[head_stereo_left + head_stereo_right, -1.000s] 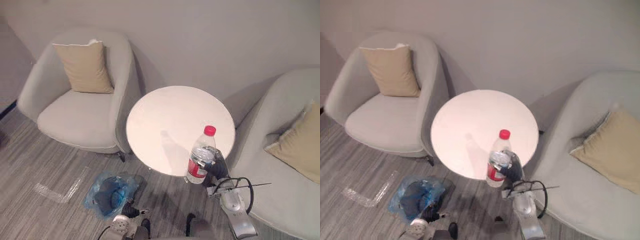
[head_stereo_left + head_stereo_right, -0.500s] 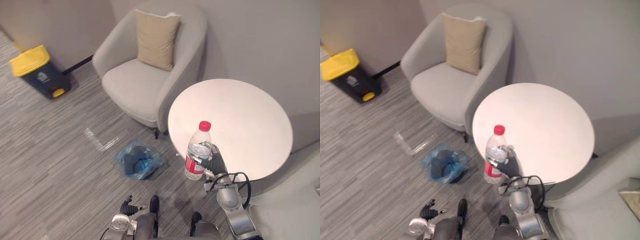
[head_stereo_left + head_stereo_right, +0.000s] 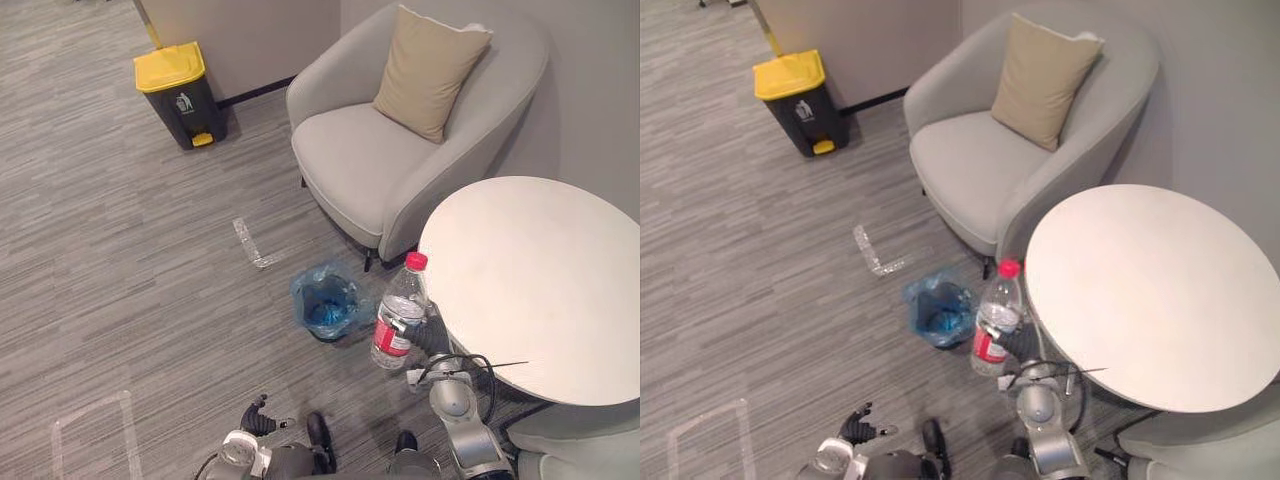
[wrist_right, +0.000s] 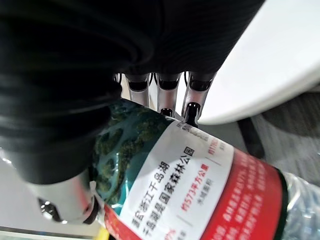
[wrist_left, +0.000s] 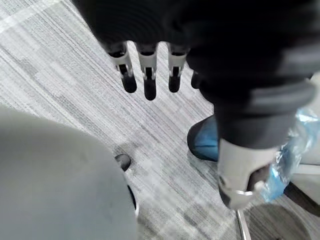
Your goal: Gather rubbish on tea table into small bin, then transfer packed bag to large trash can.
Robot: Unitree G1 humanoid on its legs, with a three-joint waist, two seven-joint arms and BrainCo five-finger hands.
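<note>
Bottle [image 3: 398, 318] in the right hand [image 3: 432, 335]: that is the bit of rubbish here. It is a clear plastic water bottle with a red cap and a red label. The hand's fingers [image 4: 165, 95] and thumb are curled round the middle of the bottle, so the hand is closed on it and holding it up. The bottle stands upright in the air with its cap on top. It is just beside the edge of the round white tea table [image 3: 540, 280], not on it, and it hangs over the grey striped floor [image 3: 120, 260].

The small bin [image 3: 326, 305] sits on the floor with a blue bag inside it. It is near the bottle, on the robot's left of it, close to the foot of the grey armchair [image 3: 400, 160]. The bottle is beside the bin, not over it. A tan pillow [image 3: 430, 70] leans on the back of the armchair.

The large trash can [image 3: 183, 93] is dark with a yellow lid. It stands by the wall, well apart from the bottle and the small bin.

The left hand [image 3: 255, 418] is low down, close to the robot. Its fingers hang straight and loose over the floor, and it holds nothing.
</note>
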